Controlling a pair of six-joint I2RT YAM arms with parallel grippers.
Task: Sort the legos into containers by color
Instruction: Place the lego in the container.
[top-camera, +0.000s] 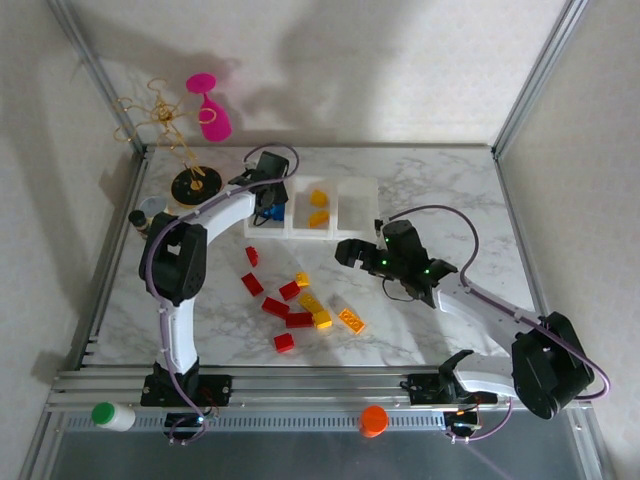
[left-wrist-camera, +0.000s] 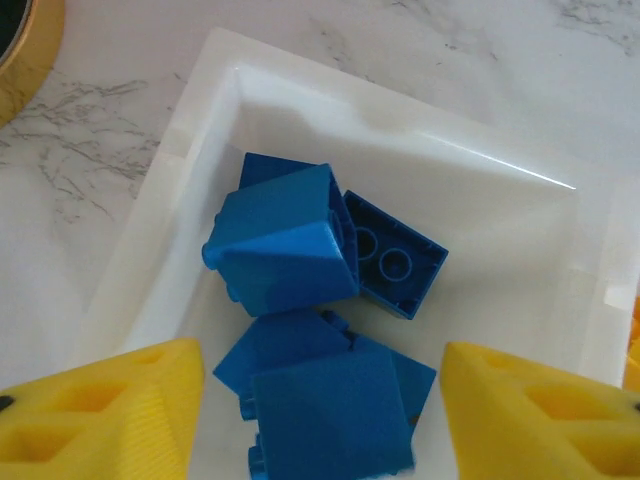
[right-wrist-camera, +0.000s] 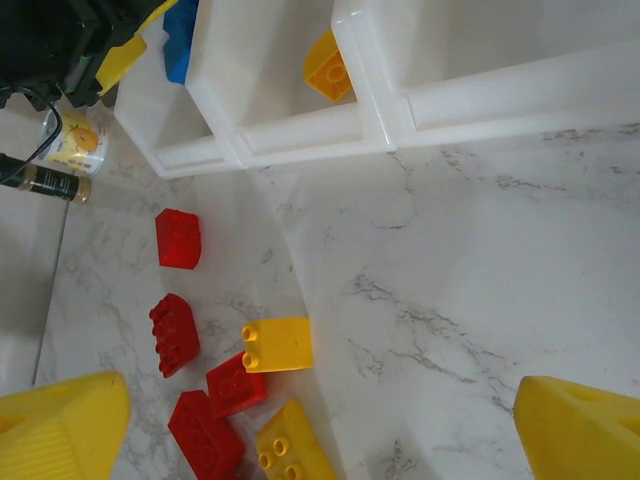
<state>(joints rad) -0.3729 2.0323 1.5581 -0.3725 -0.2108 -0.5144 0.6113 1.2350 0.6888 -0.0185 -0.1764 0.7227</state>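
The containers (top-camera: 338, 228) are three joined white bins in a row at the back of the table. Several blue legos (left-wrist-camera: 285, 240) lie in the left bin, and two yellow ones (top-camera: 318, 206) in the middle bin. My left gripper (left-wrist-camera: 320, 425) hangs open over the left bin, a blue brick (left-wrist-camera: 335, 415) lying loose below its yellow fingers (left-wrist-camera: 100, 415). My right gripper (right-wrist-camera: 320, 440) is open above the table, just right of the loose pile. Red legos (right-wrist-camera: 173, 333) and yellow legos (right-wrist-camera: 277, 344) lie scattered there, also seen as the pile (top-camera: 295, 305) mid-table.
A round black-and-gold stand base (top-camera: 195, 184) with a gold wire stand sits left of the bins, a small bottle (top-camera: 140, 220) beside it. A green-capped bottle (top-camera: 112, 415) and an orange cap (top-camera: 373, 420) rest on the front rail. Metal frame posts border the table.
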